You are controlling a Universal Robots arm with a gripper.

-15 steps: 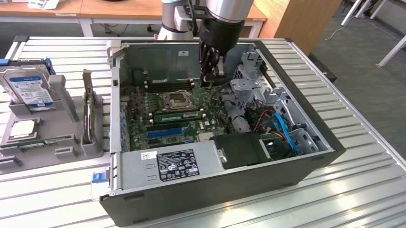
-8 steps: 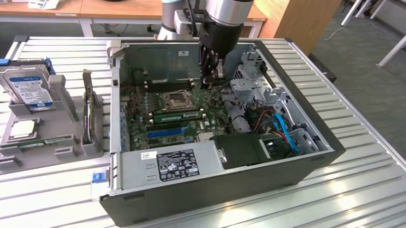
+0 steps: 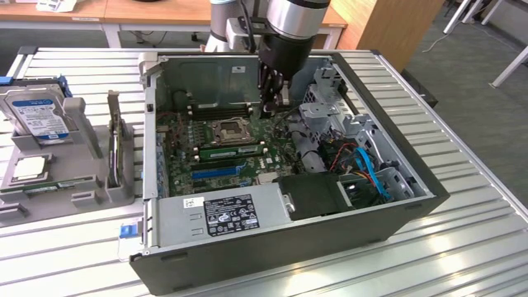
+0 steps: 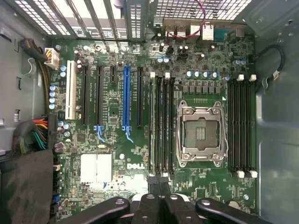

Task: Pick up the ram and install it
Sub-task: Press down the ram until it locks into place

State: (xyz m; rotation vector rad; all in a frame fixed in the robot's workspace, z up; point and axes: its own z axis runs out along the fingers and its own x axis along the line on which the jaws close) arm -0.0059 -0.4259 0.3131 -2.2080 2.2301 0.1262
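Ram (image 3: pixel 231 150) upright in motherboard (image 4: pixel 210 189) beside CPU socket (image 3: pixel 229 130) | end effector (image 3: pixel 275 105) pressed together, empty, just above board

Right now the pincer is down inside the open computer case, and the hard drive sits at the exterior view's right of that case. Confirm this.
Wrong in one respect: the hard drive sits at the exterior view's left of the case, not its right; the exterior view shows it. The pincer is indeed down inside the open case.
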